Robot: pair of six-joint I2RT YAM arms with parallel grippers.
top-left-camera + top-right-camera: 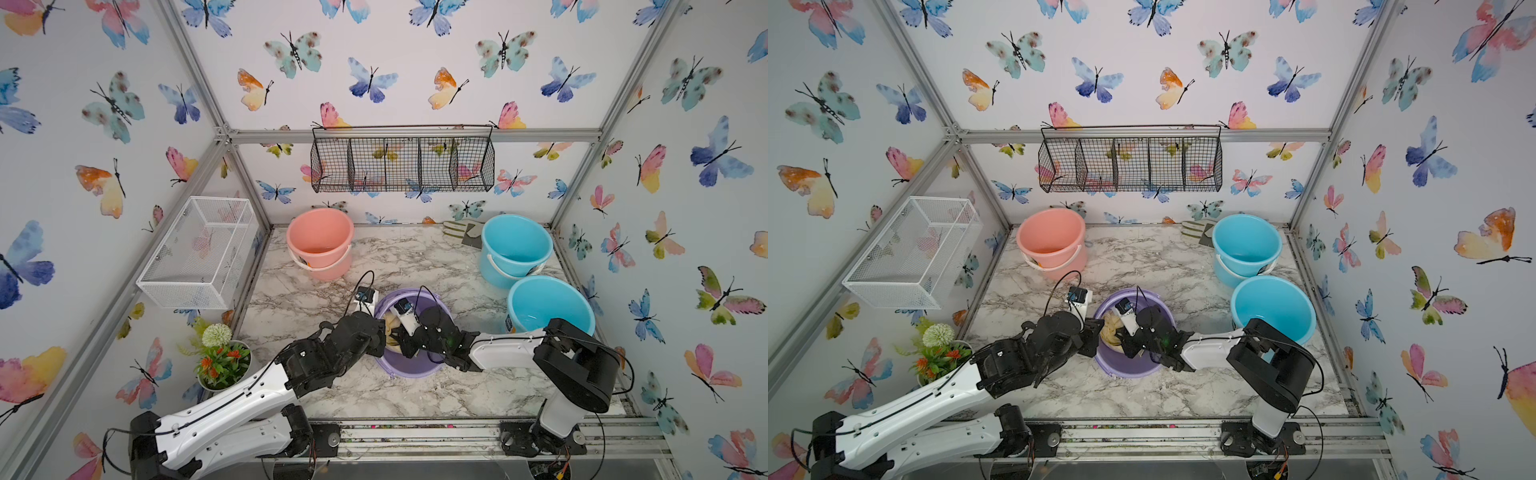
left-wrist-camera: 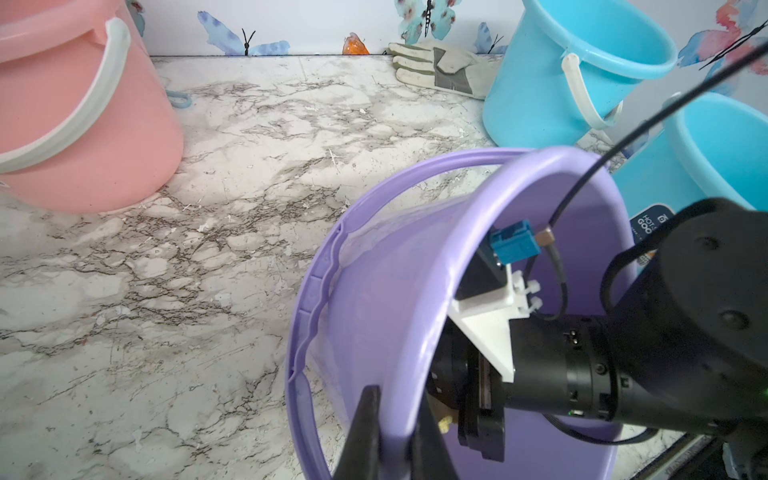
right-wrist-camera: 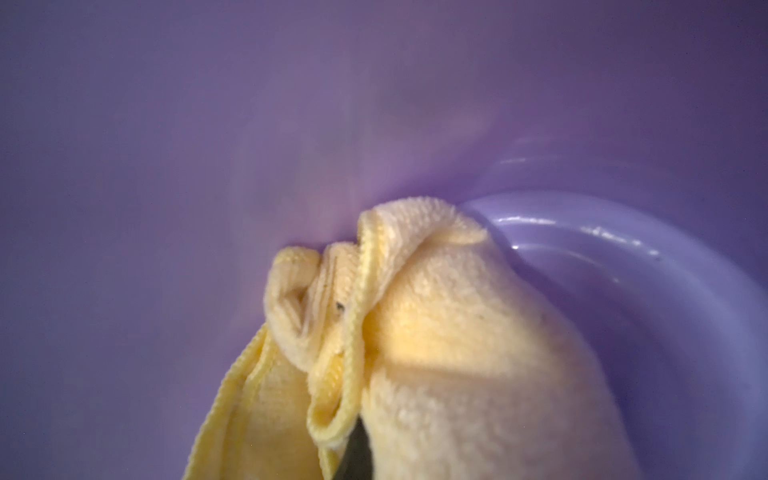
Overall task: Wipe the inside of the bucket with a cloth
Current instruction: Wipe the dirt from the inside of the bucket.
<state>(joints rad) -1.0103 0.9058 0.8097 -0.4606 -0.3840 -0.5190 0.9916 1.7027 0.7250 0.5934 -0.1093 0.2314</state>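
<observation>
A purple bucket [image 1: 409, 368] [image 1: 1126, 370] stands mid-table between my two arms. My left gripper [image 2: 397, 440] [image 1: 379, 334] is shut on the bucket's rim [image 2: 457, 232], with one finger [image 2: 365, 432] outside the wall and the other inside. Inside the bucket lies the pale yellow terry cloth [image 1: 390, 328] [image 1: 1111, 328], bunched up. My right gripper [image 3: 353, 457] reaches down into the bucket and is shut on the cloth [image 3: 436, 332]. The cloth presses against the purple inner wall [image 3: 208, 124] near the bottom. The cloth hides most of the right fingers.
A pink bucket [image 1: 320, 241] stands at the back left. Two blue buckets [image 1: 515, 245] [image 1: 548, 303] stand at the right, with a work glove [image 1: 463, 235] behind them. A flower pot [image 1: 222, 361] sits at the left edge. Wire baskets [image 1: 199, 253] [image 1: 401, 160] hang on the walls.
</observation>
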